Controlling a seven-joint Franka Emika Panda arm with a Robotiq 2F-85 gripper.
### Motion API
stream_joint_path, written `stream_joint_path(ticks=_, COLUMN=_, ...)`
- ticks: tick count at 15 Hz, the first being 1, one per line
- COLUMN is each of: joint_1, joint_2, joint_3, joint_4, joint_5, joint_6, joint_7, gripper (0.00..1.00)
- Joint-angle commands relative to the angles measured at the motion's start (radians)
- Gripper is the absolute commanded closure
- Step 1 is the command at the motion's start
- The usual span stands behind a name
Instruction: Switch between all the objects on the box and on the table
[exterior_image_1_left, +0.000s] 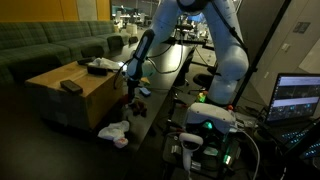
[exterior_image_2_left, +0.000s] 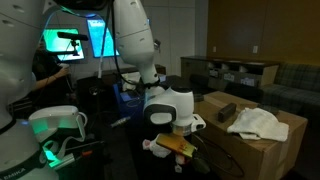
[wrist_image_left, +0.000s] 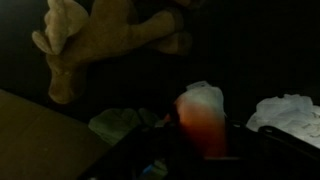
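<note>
Gripper (exterior_image_1_left: 133, 92) low beside box (exterior_image_1_left: 60, 108) | jaws partly open, can't tell in the dark if they're moving | tan plush (wrist_image_left: 100, 35) just off gripper, lying crosswise in wrist view | white cloth (exterior_image_1_left: 100, 65) up on box

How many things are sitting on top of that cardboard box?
3 on the cardboard box: a dark block near one end, another dark block and a crumpled white cloth beside it. The dim light may hide smaller items.
</note>
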Motion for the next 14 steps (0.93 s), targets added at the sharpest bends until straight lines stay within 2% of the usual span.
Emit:
stream_joint_path(ticks=1, joint_1=-0.014, joint_2=0.040, joint_3=-0.006, joint_4=0.025, joint_5=-0.102, joint_6=0.096, joint_7=0.137, gripper=0.32)
stream_joint_path(ticks=5, joint_1=-0.009, joint_2=0.054, joint_3=-0.033, joint_4=0.028, joint_5=-0.232, joint_6=0.130, joint_7=0.247, gripper=0.01)
stream_joint_path(ticks=10, joint_1=0.042, joint_2=0.027, joint_3=-0.049, joint_4=-0.028, joint_5=-0.338, joint_6=0.182, joint_7=0.404, gripper=0.00)
stream_joint_path(ticks=14, joint_1=0.154, joint_2=0.018, joint_3=-0.047, joint_4=-0.093, joint_5=-0.402, joint_6=0.226, joint_7=0.545, gripper=0.00)
